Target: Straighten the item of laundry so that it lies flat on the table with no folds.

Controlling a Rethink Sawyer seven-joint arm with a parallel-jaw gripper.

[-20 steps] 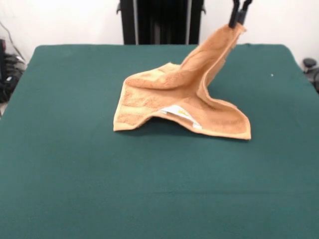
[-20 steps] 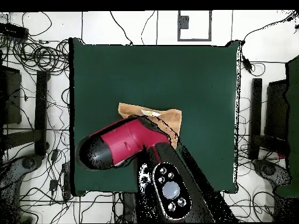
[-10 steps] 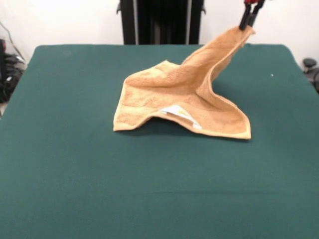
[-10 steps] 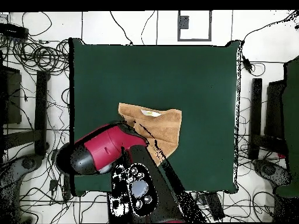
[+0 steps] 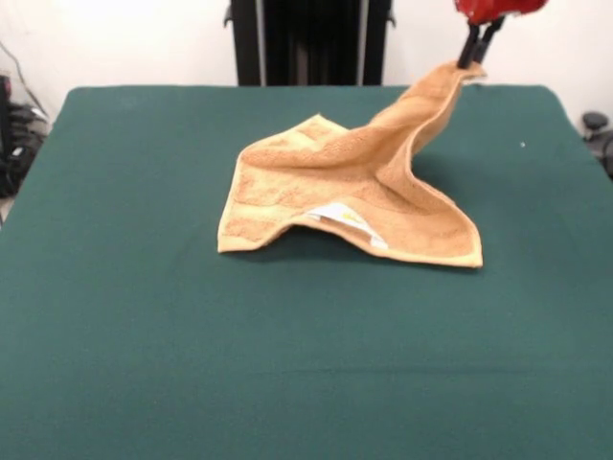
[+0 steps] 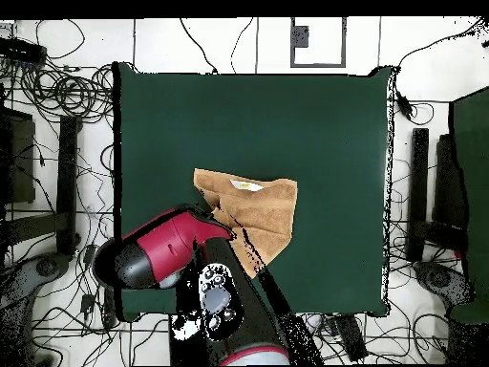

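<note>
— How much room is showing around the towel (image 5: 345, 192)?

— Plenty. The green tabletop (image 5: 287, 364) is lying bare on every side of it, with the widest stretch running toward the edge nearest the front camera. From overhead, the towel (image 6: 250, 215) is sitting nearer the robot's edge than the opposite one, and the red arm (image 6: 167, 250) is covering part of that edge.

— And the room itself?

— Cables are trailing over the pale floor (image 6: 57, 124) all round the tabletop, and a white wall is standing behind it.

— Where is the hand?

— The hand (image 5: 471, 59) is hanging near the robot's edge, pinching one towel corner between narrow dark fingers and lowering it. From that corner the cloth is sloping down to the rest, which is lying rumpled on the felt, a white label (image 5: 337, 215) peeking out under a raised fold.
</note>
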